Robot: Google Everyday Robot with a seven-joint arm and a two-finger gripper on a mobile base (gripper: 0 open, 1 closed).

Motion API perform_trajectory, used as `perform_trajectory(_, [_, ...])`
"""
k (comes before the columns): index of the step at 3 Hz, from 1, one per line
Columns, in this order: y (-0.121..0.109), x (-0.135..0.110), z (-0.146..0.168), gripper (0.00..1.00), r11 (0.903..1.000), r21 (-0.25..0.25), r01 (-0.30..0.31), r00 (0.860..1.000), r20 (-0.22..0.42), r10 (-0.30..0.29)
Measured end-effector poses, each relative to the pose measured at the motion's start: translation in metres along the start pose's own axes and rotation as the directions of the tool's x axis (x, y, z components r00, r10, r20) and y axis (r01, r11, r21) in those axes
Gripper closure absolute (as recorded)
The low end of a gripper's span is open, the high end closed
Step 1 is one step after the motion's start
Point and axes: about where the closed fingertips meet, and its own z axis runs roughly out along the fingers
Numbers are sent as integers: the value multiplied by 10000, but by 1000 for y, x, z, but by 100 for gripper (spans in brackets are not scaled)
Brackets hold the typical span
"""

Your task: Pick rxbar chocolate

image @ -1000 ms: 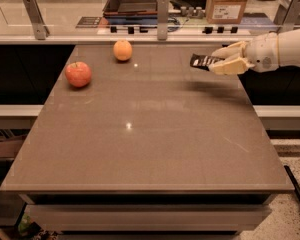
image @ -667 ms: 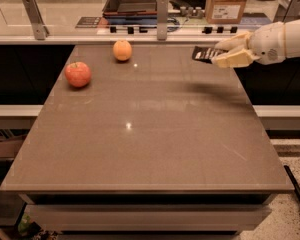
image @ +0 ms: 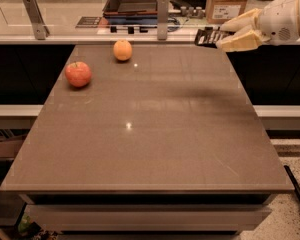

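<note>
- The pincer (image: 221, 36) hangs at the upper right, over the table's (image: 155, 149) far right corner, clenched on one end of the rxbar chocolate (image: 205, 36).
- The bar juts leftward from the fingers, roughly level, apparently clear of the tabletop.
- With only an end pinched, the lift likely calls for a firm clamp, a smooth rise and no sharp wrist turns.
- The apple (image: 78, 74) and orange (image: 122, 50) sit well apart, far left.

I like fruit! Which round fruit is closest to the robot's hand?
The orange; the red apple lies farther left. The gripper holds the rxbar chocolate above the far right corner of the table.
</note>
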Motion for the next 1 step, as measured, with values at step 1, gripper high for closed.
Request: perform_trajectory(1, [0,-1,0,100,10000,4,20,10000,-7,-20])
